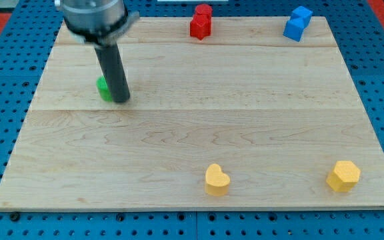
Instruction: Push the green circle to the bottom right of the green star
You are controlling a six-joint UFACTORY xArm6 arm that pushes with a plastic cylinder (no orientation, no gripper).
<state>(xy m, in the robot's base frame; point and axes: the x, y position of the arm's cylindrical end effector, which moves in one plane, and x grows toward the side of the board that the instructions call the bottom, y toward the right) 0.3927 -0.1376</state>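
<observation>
A green block (103, 88) lies at the board's upper left, mostly hidden behind my rod; its shape cannot be made out. My tip (122, 100) moves low over the board right against that block's right side. No second green block shows anywhere in the view.
Two red blocks stand at the top centre edge and two blue blocks (297, 24) at the top right. A yellow heart (217, 179) lies at the bottom centre and a yellow hexagon (343, 176) at the bottom right. The wooden board (192, 133) sits on a blue pegboard.
</observation>
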